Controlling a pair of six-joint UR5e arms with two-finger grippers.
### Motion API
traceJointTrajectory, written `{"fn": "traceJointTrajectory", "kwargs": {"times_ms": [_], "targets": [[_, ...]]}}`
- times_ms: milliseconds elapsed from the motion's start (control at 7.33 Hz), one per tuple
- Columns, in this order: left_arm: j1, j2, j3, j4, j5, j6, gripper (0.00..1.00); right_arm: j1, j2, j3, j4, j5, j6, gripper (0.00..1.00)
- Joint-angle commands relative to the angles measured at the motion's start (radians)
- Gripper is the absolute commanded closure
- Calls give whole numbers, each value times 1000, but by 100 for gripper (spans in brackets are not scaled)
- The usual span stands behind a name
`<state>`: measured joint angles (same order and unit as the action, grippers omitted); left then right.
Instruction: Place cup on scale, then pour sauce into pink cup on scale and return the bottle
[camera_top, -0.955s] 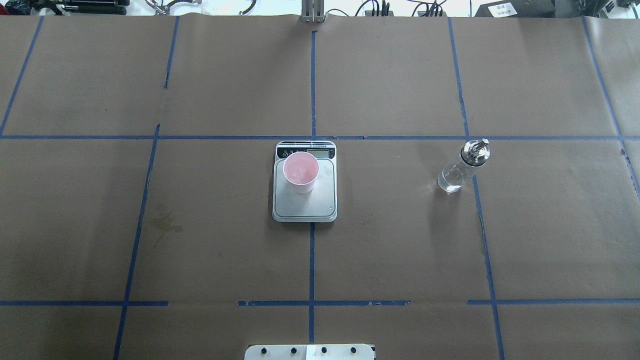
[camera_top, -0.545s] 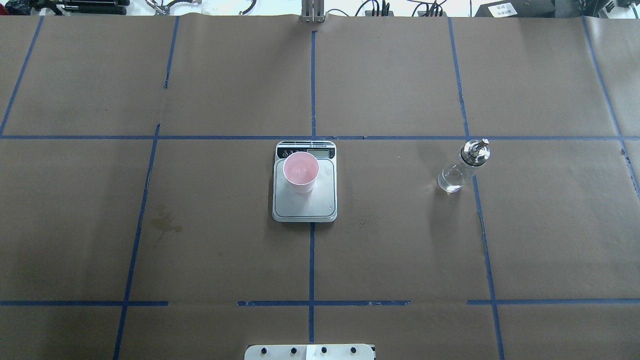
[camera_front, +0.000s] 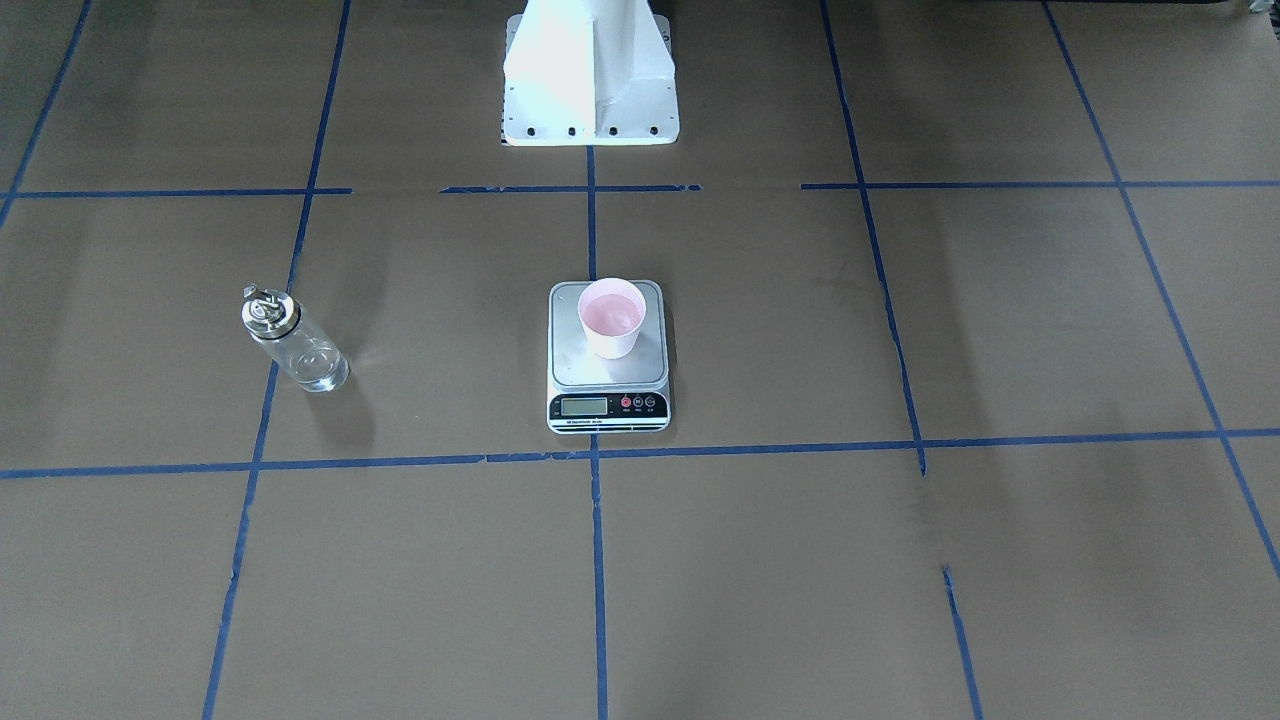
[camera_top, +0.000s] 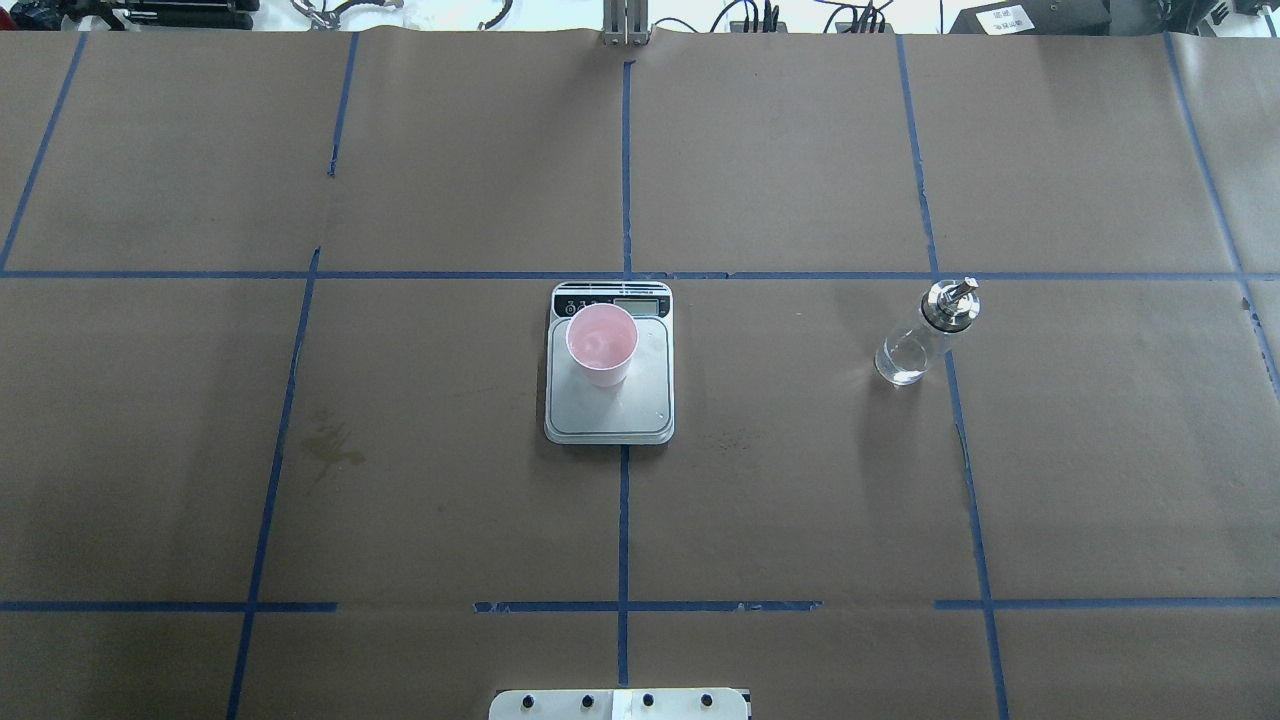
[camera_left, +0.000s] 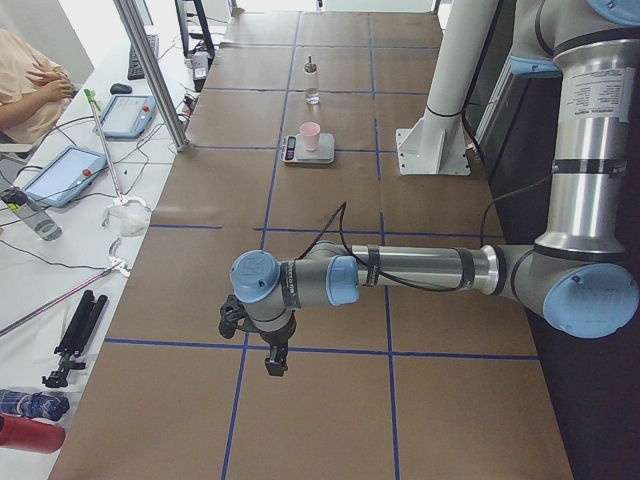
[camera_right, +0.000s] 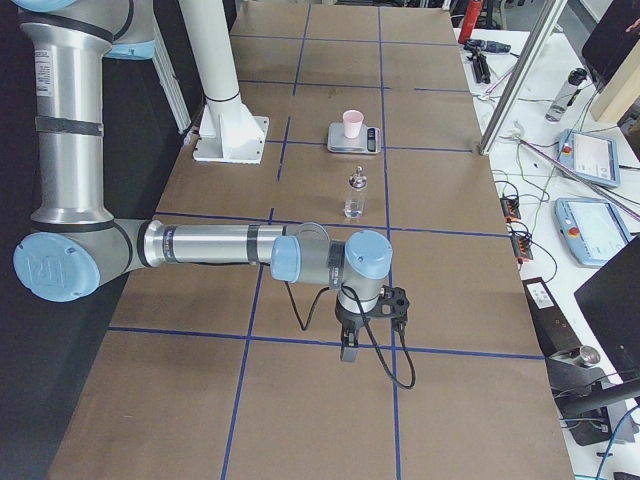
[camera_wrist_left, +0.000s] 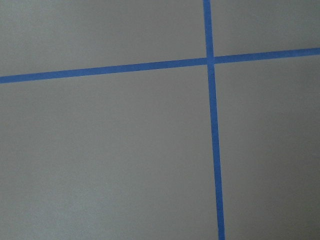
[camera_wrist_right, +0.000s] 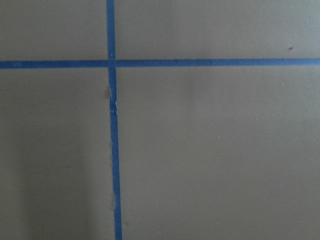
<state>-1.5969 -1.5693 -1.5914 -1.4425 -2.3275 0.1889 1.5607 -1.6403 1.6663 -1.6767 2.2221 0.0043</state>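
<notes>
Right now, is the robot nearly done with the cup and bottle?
Done: the cup stands on the scale. The bottle stands upright on the table, apart from it, with nothing holding it. In hand: nothing; the left gripper and right gripper hang far off at the table's ends. Left: maybe nothing, but I cannot tell if the cup has been filled.

You have a worktop (camera_top: 800, 150) covered in brown paper and squared off with blue tape lines (camera_top: 623, 520), while alongside it your white side table (camera_left: 30, 292) carries two tablets (camera_left: 60, 180) and a folded black tripod (camera_left: 75, 333), with a slanted aluminium post (camera_left: 152, 70) at its edge, in bright light.
</notes>
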Motion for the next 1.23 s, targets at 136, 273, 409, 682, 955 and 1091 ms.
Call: {"fn": "traceJointTrajectory", "kwargs": {"times_ms": [136,273,409,682,955,1091], "targets": [[2,-24,-4,4,13,-5,0,-1,-9,18,-4,11,3,0],[3,-21,-2,4,20,-5,0,-1,-6,21,-3,31,3,0],[3,-23,-4,4,45,-5,0,-1,-6,21,-3,51,3,0],[3,-15,-2,-1,43,-2,0,-1,-6,20,-3,51,5,0],[5,-20,7,-30,45,-2,0,-1,-6,20,-3,51,5,0],[5,-17,1,-32,47,-3,0,-2,-6,20,-3,51,6,0]]}}
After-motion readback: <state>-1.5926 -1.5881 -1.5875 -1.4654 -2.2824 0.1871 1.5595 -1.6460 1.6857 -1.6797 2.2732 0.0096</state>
